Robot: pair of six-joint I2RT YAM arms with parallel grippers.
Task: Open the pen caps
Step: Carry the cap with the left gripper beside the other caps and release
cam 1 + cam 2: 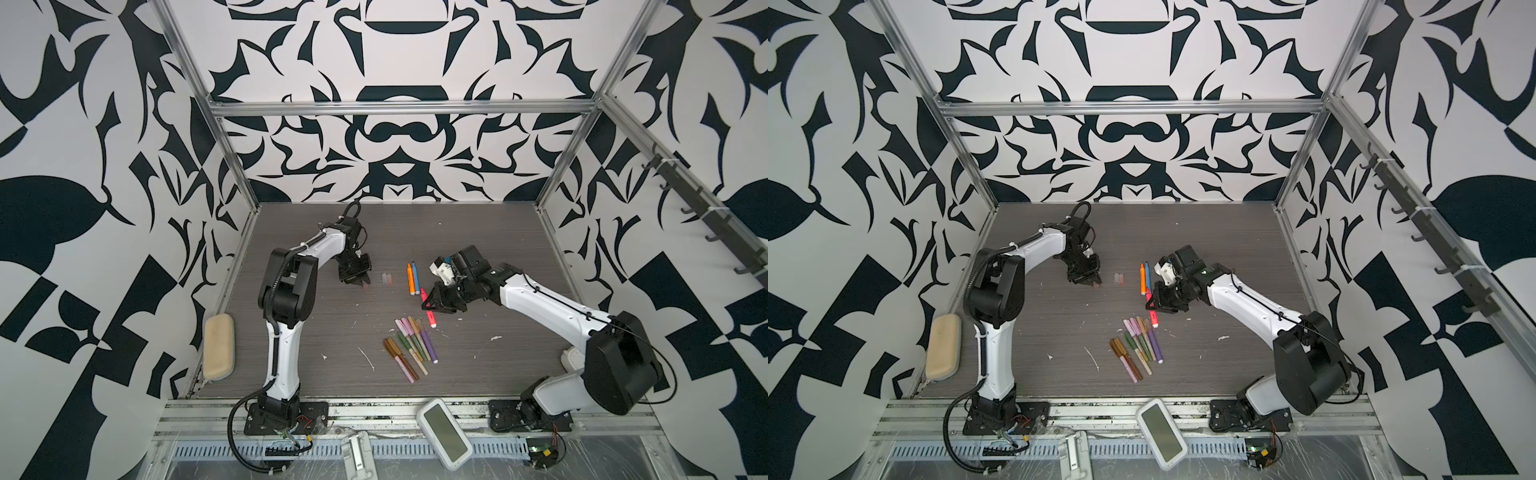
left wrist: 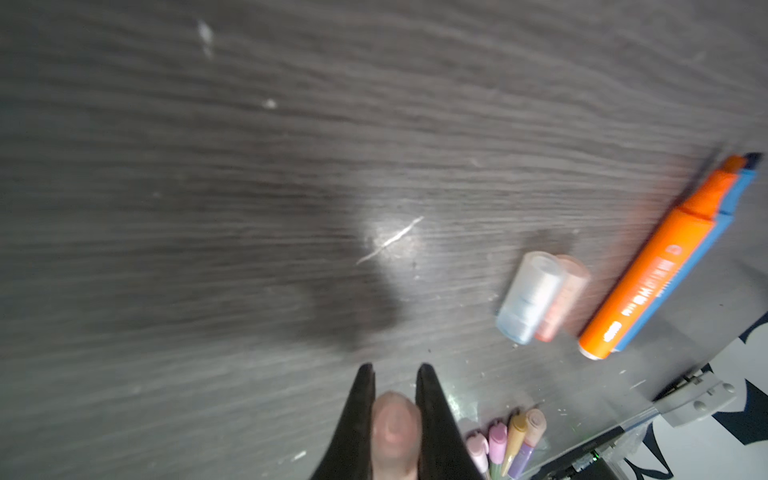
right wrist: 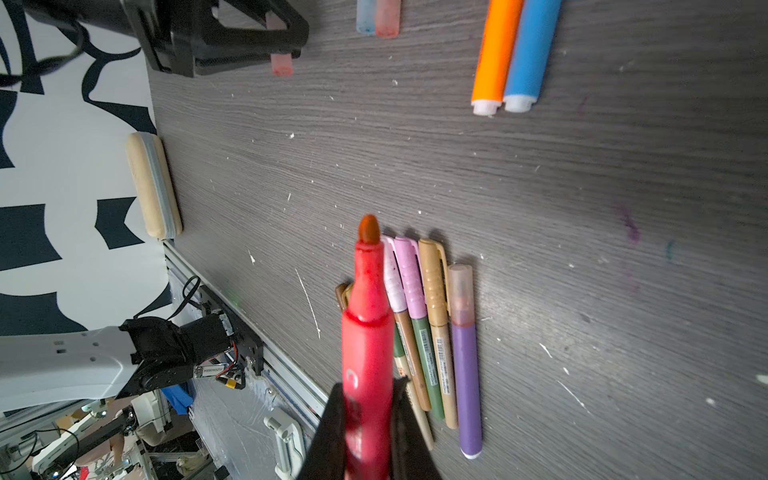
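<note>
My left gripper (image 1: 361, 283) is shut on a translucent pink pen cap (image 2: 395, 430), held low over the table's left-middle. The cap's end sticks out past the fingers (image 3: 281, 66). My right gripper (image 1: 428, 305) is shut on the barrel of a red pen (image 3: 368, 332) whose felt tip is bare and points toward the back of the table. Two loose caps, pale blue (image 2: 528, 297) and pale orange (image 2: 563, 297), lie side by side on the table. To their right are an uncapped orange pen (image 1: 410, 279) and blue pen (image 1: 416, 279). Several capped pens (image 1: 409, 347) lie bunched below the right gripper.
A tan pouch (image 1: 219, 346) lies along the table's left edge. A white device with a grey screen (image 1: 444, 432) rests on the front metal rail. Small white scraps (image 1: 365, 358) dot the dark wood-grain table (image 1: 498, 257).
</note>
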